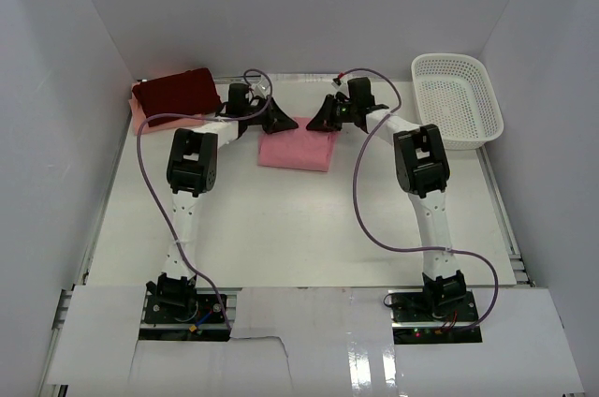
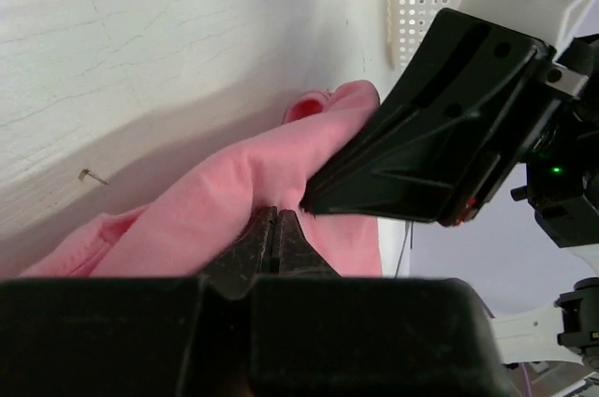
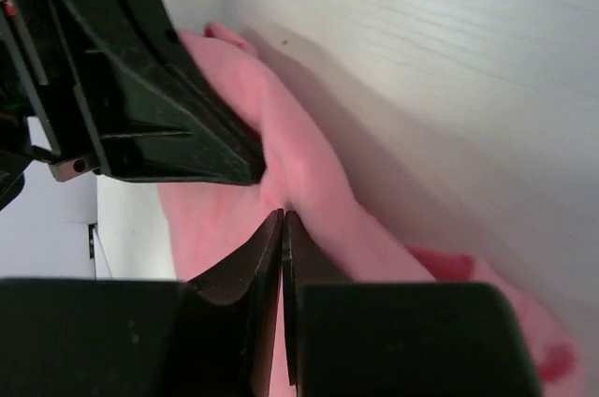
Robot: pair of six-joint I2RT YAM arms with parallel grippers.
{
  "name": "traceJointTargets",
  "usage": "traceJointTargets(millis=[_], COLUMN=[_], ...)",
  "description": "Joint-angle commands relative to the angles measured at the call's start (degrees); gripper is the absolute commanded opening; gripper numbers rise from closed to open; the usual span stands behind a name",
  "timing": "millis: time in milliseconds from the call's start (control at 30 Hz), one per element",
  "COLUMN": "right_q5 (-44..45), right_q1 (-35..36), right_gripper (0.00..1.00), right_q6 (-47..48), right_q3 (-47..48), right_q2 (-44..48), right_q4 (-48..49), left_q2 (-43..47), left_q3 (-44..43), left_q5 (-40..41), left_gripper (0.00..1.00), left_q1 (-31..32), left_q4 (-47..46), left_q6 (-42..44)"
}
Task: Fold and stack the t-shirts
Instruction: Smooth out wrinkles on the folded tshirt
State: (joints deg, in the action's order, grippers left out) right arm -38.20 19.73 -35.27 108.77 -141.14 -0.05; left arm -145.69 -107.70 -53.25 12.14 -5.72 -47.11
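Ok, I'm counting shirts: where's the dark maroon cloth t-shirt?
Top view: the dark maroon cloth t-shirt lies in the far-left corner of the table, left of the left end effector.
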Motion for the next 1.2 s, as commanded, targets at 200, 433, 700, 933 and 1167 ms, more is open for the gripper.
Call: traceJointTargets(millis=[200, 433, 700, 933, 1167], right_q5=[6.28, 6.29, 1.55, -7.15, -12.25], right_q1=[-5.66, -6.89, -6.54, -4.61, -1.27], right_gripper=[0.08, 0.08, 0.08, 0.08, 0.08], right_q6=[4.5, 6.09, 5.03, -0.33, -3.66], right_q3=[-4.96, -5.33, -0.06, -6.98, -15.78], right_q2=[-0.28, 2.88, 9.48, 15.01, 17.05], right_q4=[2.6, 3.22, 0.25, 1.45, 5.06], left_q2=[7.96, 12.09, 16.3, 23.24, 24.41], left_q3=[6.88, 5.78, -4.28, 5.03, 17.08], left_q5=[11.15, 13.7, 12.74, 9.75, 4.66], left_gripper=[0.0, 0.0, 0.0, 0.0, 0.0], left_q1=[-0.63, -0.8, -0.72, -0.1, 0.78], left_q4=[0.36, -0.62, 5.36, 4.41, -1.75], left_q6=[10.28, 11.17, 9.76, 7.13, 3.79])
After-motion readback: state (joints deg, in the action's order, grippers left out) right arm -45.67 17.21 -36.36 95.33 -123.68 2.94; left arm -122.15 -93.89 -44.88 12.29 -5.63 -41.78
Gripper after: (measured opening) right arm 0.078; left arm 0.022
